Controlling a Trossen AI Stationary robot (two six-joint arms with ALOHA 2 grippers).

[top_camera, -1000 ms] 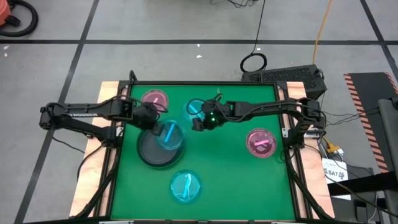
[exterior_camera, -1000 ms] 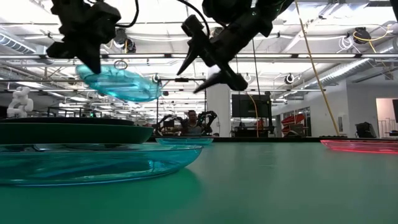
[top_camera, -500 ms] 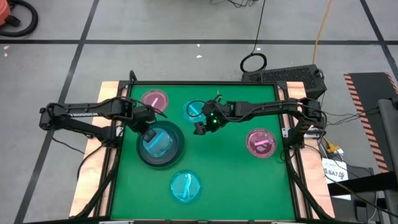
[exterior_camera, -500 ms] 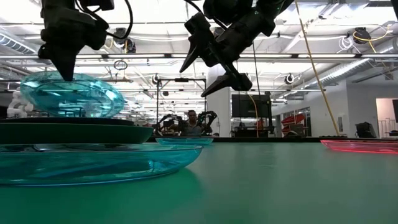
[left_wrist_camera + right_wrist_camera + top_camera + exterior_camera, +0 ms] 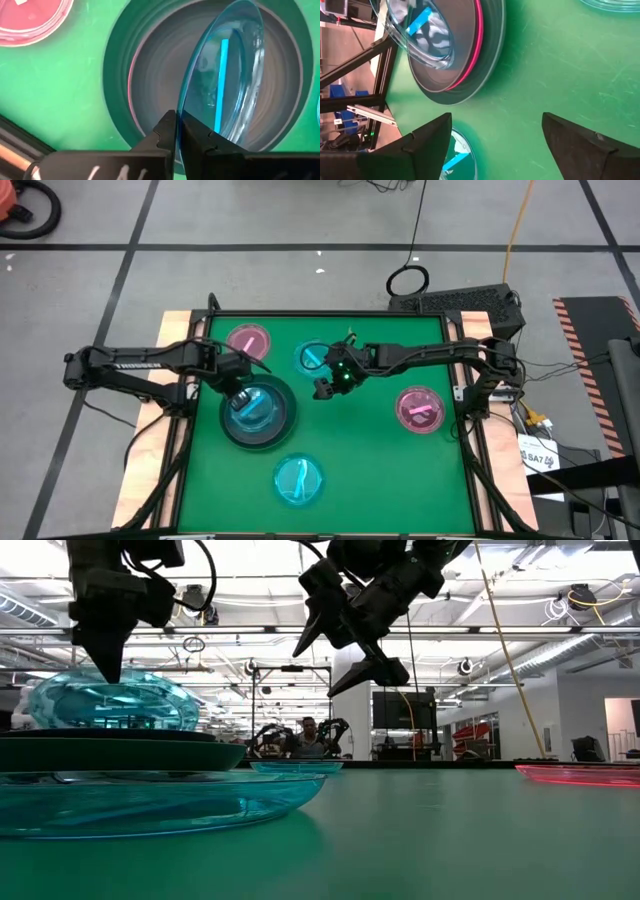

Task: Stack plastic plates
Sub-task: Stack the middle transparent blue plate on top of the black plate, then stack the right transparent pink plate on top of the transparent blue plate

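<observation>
My left gripper (image 5: 240, 389) is shut on a small translucent cyan plate (image 5: 251, 409) over a stack of plates (image 5: 275, 430): dark grey ones with a bright pink rim (image 5: 479, 35) between them. The stack sits at the table's left middle. My right gripper (image 5: 325, 386) hangs open and empty above the table's middle, right of the stack, and also shows in the low view (image 5: 350, 640). Loose on the table lie two more cyan plates (image 5: 313, 358) (image 5: 298, 480) and two translucent pink plates (image 5: 248, 340) (image 5: 418, 408). My left gripper pinches the cyan plate's rim (image 5: 178, 111) between its two shut fingers (image 5: 161, 137), on the raised side of the plate. The fingers point down from above. The plate is tilted, its held rim (image 5: 108, 674) up and its opposite, lower part on the grey stack (image 5: 120, 752).
The near cyan plate (image 5: 150, 802) fills the low view's front left. Bare green mat (image 5: 370, 470) lies at the near right. The table's frame rails (image 5: 182, 430) run along the left and right edges.
My left gripper has carried the cyan plate toward the table's left edge and down, from hanging tilted in the air right of the stack's middle to resting on the stack. It has stayed shut on the rim.
</observation>
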